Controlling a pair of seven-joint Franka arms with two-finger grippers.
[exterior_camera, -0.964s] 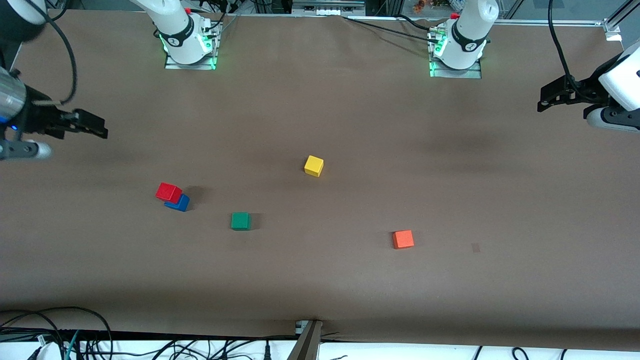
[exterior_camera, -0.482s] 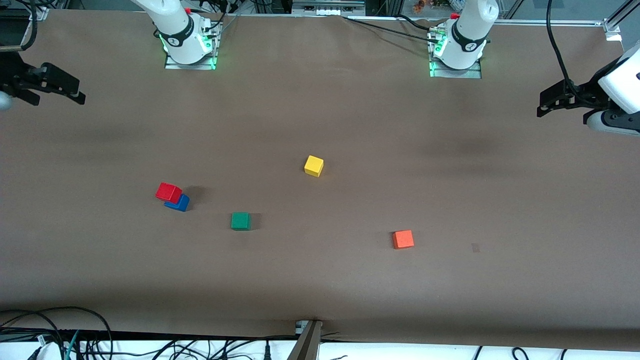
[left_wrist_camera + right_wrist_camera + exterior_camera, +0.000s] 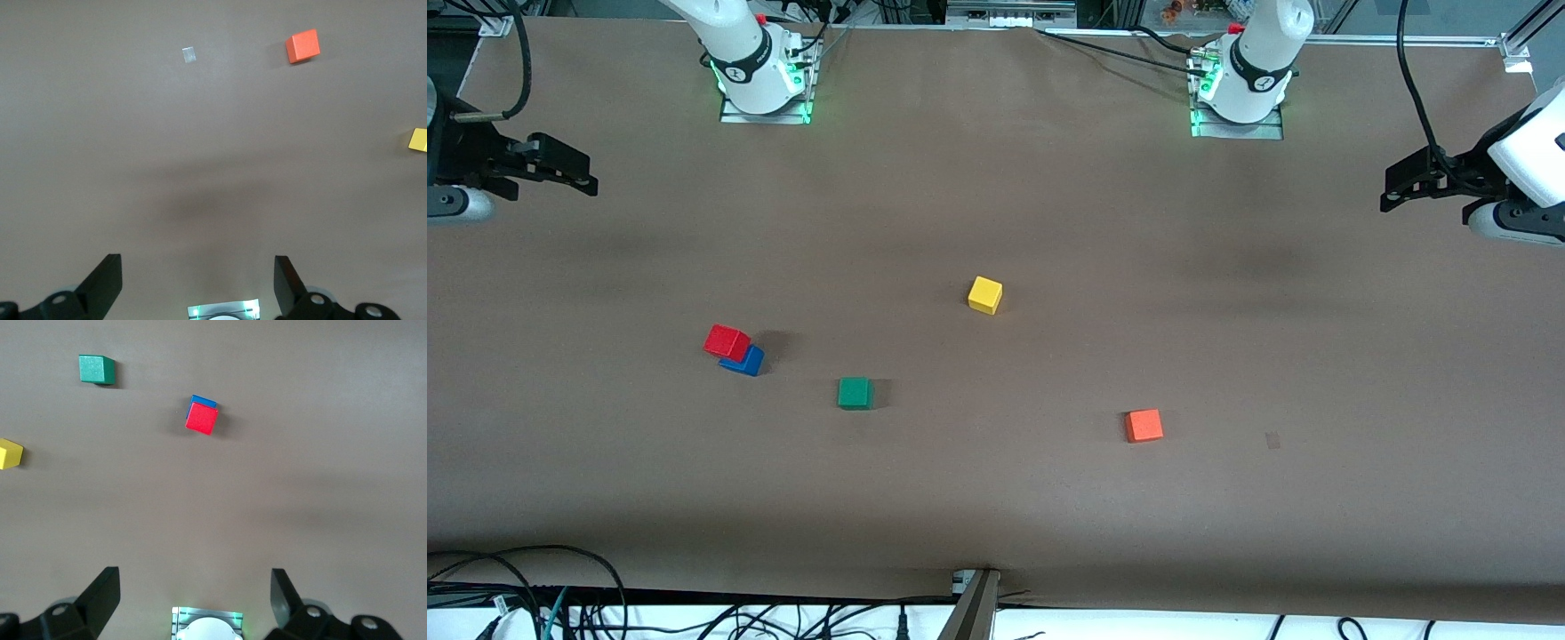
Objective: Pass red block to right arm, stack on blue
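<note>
One red block [image 3: 726, 340] sits stacked on the one blue cube [image 3: 745, 361], offset so part of the blue top shows, toward the right arm's end of the table [image 3: 996, 498]. Three other cubes lie singly: green cube [image 3: 855, 392], yellow cube [image 3: 984, 294], orange cube [image 3: 1144, 425]. Five cubes total. Right gripper [image 3: 574, 173] hangs over its table end, jaws spread, empty. Left gripper [image 3: 1396, 182] hangs over its own end, jaws spread, empty

Five cubes on the bench [image 3: 1049, 204]. One each: red block [image 3: 726, 340], blue [image 3: 747, 363], green cube [image 3: 855, 392], yellow cube [image 3: 984, 294], orange cube [image 3: 1144, 425]. Two arms.
</note>
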